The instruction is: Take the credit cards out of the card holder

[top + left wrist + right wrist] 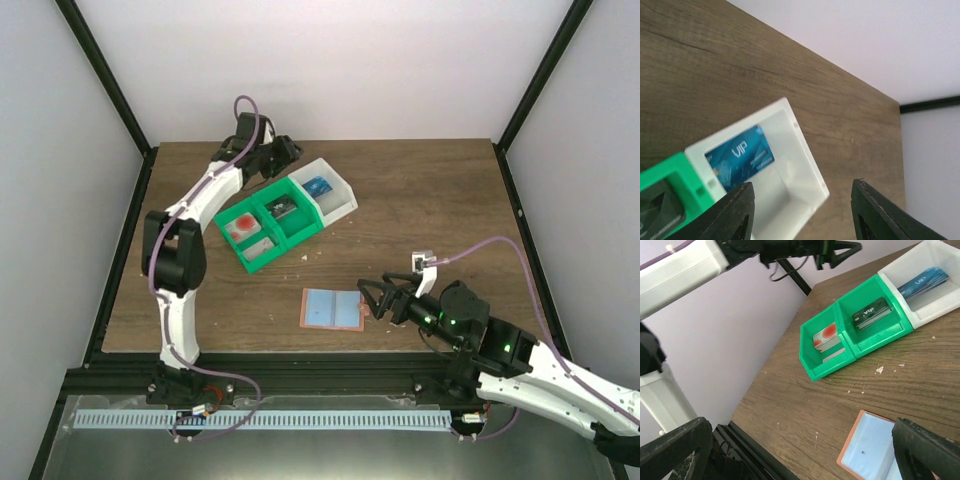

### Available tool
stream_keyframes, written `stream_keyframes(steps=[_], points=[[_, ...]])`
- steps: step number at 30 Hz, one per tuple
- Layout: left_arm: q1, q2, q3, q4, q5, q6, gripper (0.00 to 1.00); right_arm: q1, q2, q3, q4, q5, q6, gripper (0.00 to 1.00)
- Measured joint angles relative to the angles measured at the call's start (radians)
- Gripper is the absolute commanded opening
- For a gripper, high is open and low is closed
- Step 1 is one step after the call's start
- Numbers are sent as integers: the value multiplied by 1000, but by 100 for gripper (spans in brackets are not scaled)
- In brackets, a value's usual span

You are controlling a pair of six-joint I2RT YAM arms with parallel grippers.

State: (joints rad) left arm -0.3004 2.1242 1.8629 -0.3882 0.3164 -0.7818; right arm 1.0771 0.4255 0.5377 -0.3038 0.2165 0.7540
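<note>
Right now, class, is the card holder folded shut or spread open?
Spread open: the card holder lies flat, both pale blue inner halves facing up, a crease between them.

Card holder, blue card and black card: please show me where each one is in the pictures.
card holder (332, 309): top view, middle of its open pale blue inside.
blue card (740, 156): left wrist view, middle of its printed face.
black card (871, 313): right wrist view, middle of its top face.

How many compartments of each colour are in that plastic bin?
Green plastic compartments: 2
White plastic compartment: 1
Total: 3
</note>
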Motion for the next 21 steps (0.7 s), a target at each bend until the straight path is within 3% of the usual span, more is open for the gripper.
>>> stream_keyframes(steps=[4,13,17,21], points=[[0,-163,-169,25,27,71,61,0,-10,0,-17,4,23,98],[0,-502,-657,115,134,176,64,0,111,0,-62,-19,56,72],[-10,-671,-858,142,186,185,55,0,202,-5,-43,-64,81,54],[-37,-825,-1043,178,244,187,53,0,325,-20,-3,-113,117,50]])
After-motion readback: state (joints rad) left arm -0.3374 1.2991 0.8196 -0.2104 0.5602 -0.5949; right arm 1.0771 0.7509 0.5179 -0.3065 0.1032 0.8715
